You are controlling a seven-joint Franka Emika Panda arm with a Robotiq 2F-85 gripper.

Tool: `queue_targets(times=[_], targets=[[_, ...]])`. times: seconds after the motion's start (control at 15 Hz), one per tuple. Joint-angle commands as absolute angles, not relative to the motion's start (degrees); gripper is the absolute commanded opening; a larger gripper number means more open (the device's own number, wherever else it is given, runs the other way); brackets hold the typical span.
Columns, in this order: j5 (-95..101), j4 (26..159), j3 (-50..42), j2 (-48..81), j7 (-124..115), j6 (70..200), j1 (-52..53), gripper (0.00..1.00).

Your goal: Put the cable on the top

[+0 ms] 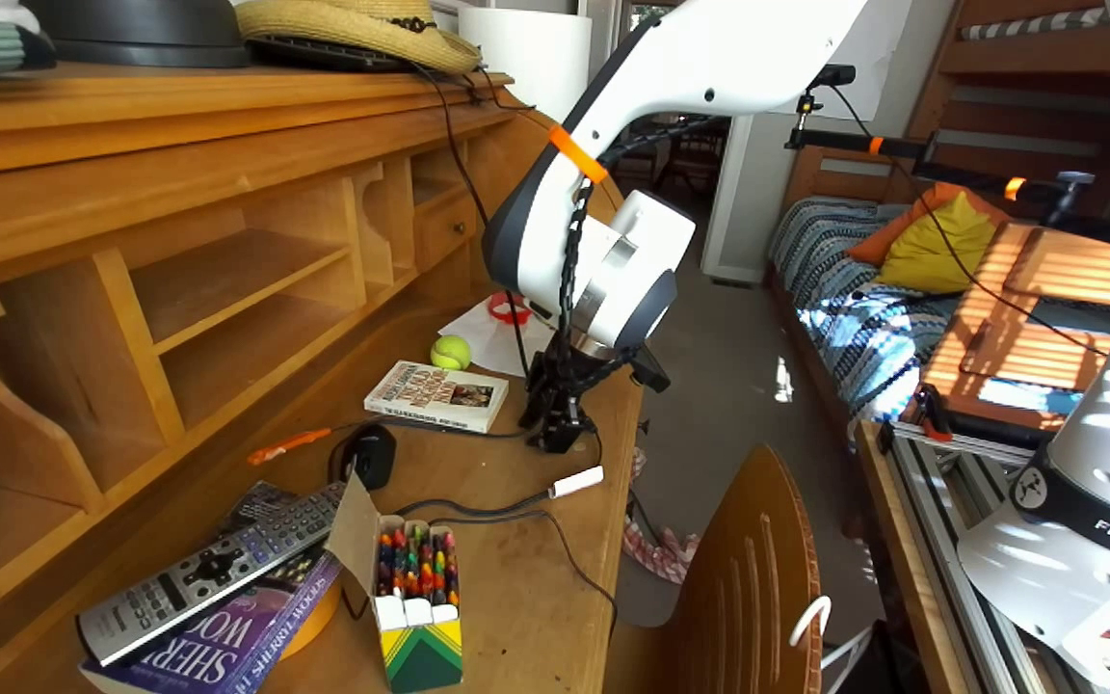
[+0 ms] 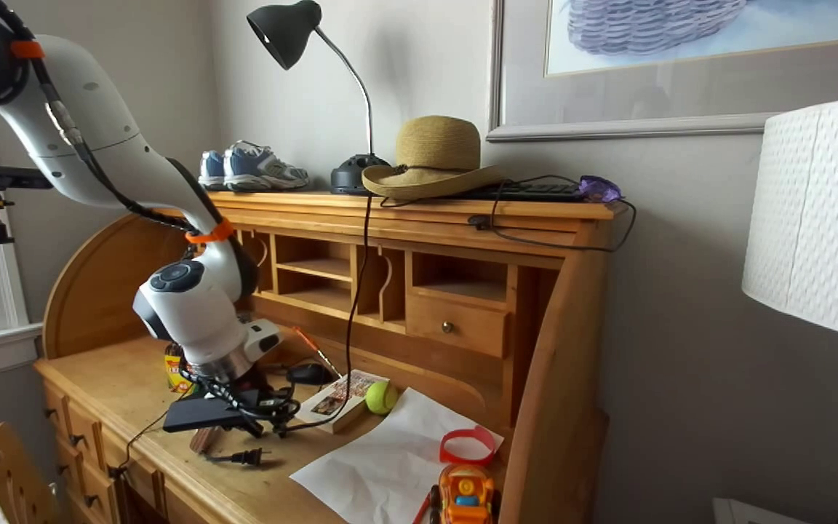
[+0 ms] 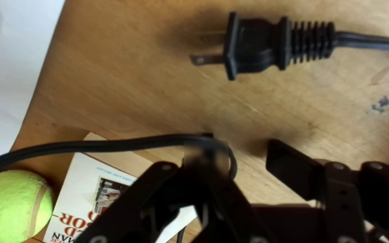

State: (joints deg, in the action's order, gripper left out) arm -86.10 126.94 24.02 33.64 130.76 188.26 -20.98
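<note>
The black cable [image 2: 355, 313] hangs from the top [image 2: 550, 209] near the straw hat down to the desk; it shows in an exterior view too [image 1: 459, 154], as does the top [image 1: 227, 92]. In the wrist view the cable [image 3: 113, 145] runs in from the left over the book and bends round the left finger's tip. My gripper [image 3: 240, 153] is open, low over the desk, with bare wood between its fingers. The gripper shows in both exterior views [image 1: 555, 434] [image 2: 266, 429]. Part of the cable is hidden behind the left finger.
A black plug [image 3: 255, 45] lies on the desk beside the gripper. The white book [image 1: 437, 395], tennis ball [image 1: 451, 353], mouse [image 1: 370, 455], crayon box [image 1: 420, 617] and remote [image 1: 213, 569] are on the desk. The straw hat [image 2: 437, 156] and lamp base [image 2: 352, 175] stand on the top.
</note>
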Motion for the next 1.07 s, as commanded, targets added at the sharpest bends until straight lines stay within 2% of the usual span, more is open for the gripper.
queue_targets(times=[0.0,0.13,0.6,0.8,1.0], targets=[[-84.49,128.23,22.51,33.7,128.02,187.48,-19.69,0.12],[-84.73,128.56,22.28,33.05,127.38,187.2,-19.68,0.0],[-87.52,133.22,25.6,23.46,130.25,182.7,-24.6,0.02],[-96.3,132.37,28.53,15.23,139.35,178.44,-29.53,0.02],[-109.76,133.25,26.72,7.27,152.76,169.47,-31.68,0.02]])
